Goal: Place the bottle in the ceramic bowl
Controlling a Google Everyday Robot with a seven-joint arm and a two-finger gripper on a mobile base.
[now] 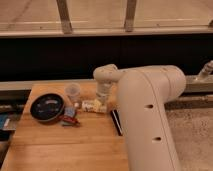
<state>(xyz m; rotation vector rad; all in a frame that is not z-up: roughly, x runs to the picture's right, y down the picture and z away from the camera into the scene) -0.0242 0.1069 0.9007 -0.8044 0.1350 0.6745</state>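
The whitish-cream bottle (90,105) lies on its side on the wooden table (65,147), just right of the cup and the bowl. My gripper (102,104) reaches down from the white arm (150,115) and is at the bottle's right end. The arm hides the contact. The black ceramic bowl (47,107) with pale markings inside sits at the table's left, a short way left of the bottle. Nothing is in it.
A translucent plastic cup (73,91) stands upright behind the bottle, between it and the bowl. A red and blue packet (69,119) lies at the bowl's front right. A black bar (116,122) lies by the arm. A dark wall runs behind the table.
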